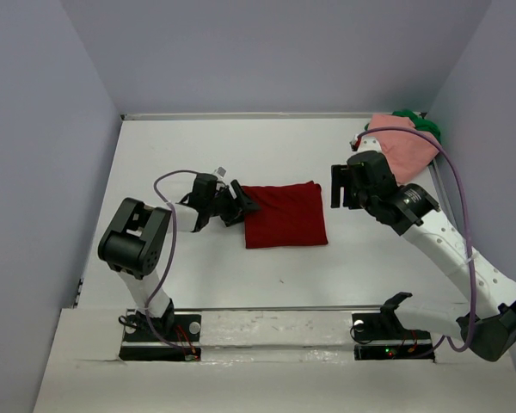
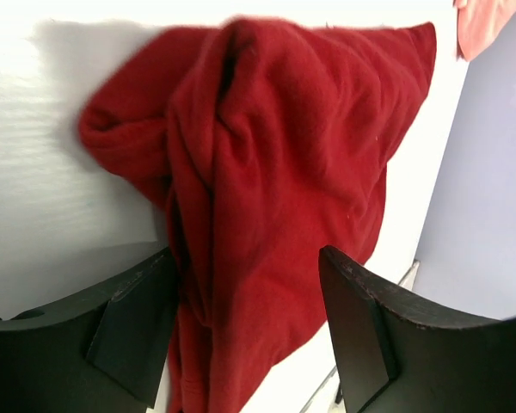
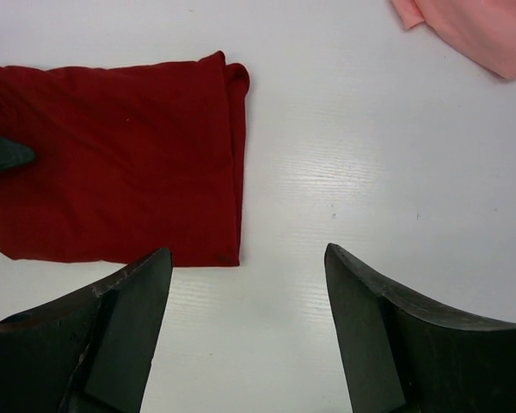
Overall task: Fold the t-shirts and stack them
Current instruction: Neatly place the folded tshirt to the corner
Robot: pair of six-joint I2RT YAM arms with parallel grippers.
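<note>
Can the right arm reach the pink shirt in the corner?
Probably yes. The pink shirt lies close beside the right arm, with only bare table between them, and the right gripper is open and empty.

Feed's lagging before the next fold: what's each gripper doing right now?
Left gripper: open, fingers either side of the dark red t-shirt.
Right gripper: open, holding nothing.

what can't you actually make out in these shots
- green t-shirt: top view, only a sliver shows behind the pink t-shirt; its folds are hidden
- pink t-shirt: both wrist views cut it off at the top right corner
- dark red t-shirt: left wrist view, its near end runs off the bottom edge
- left gripper: top view, too small to tell whether it touches that shirt
</note>
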